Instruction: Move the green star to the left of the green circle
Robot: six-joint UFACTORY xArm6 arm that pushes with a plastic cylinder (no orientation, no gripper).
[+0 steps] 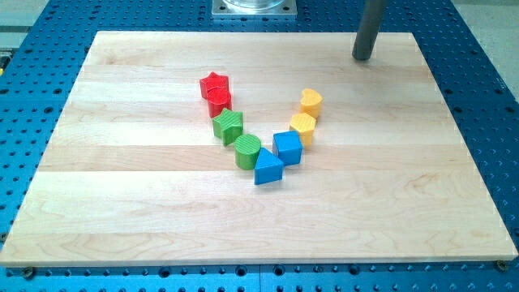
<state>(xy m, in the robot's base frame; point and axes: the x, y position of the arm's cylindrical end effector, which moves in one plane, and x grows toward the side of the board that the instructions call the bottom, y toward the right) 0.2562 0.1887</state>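
Sitting near the middle of the frame, the green star (228, 126) is touching the green circle (248, 152), which is lying just below and to its right. Two red blocks (216, 92) are pressing against the star from above, so a careless push is risking to drag them along. A blue triangle (268, 168) and a blue cube (287, 147) are crowding the circle on its right, with two yellow blocks (306, 113) above them; a push through the star toward the circle could disturb this whole chain. My tip (362, 57) is standing well apart, in the upper right of the frame, and it has no jaws at all. The board (122, 186) is offering wide open room on the left and bottom, far from every edge.
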